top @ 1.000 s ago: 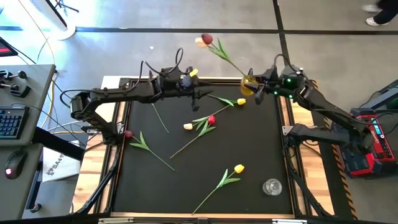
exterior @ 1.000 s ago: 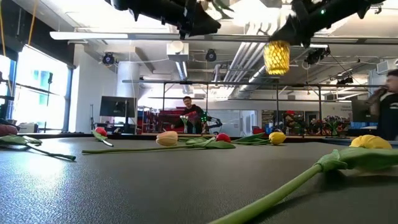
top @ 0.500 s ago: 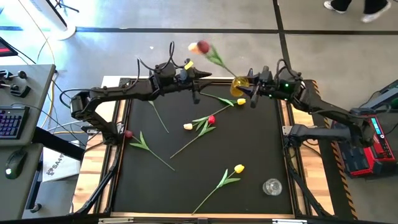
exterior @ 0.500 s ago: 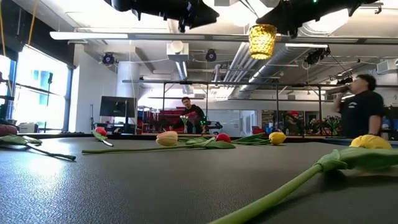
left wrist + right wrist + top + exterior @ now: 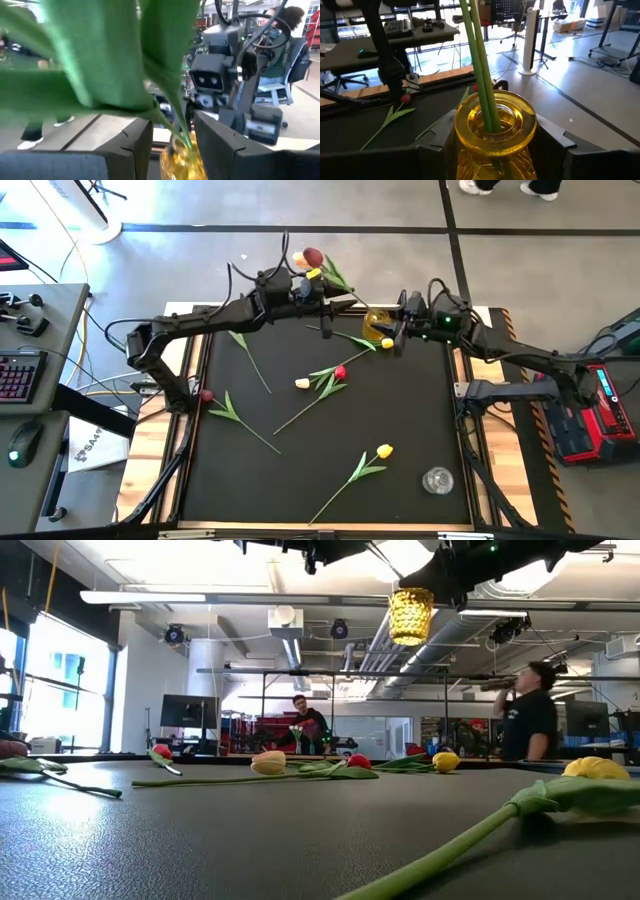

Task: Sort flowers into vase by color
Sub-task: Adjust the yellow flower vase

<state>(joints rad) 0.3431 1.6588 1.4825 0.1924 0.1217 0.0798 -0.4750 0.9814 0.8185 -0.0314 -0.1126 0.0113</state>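
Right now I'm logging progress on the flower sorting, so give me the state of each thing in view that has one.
yellow vase: held off the table by the right gripper, two stems in its neck.
two tulips in the vase: one red, one cream, heads leaning away from the table.
left gripper: open, by the tulip stems near the vase.
loose tulips: lying flat on the table.
clear glass vase: upright, empty.

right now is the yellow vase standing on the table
No, the low view shows the yellow vase held up in the air by the right gripper, well clear of the table.
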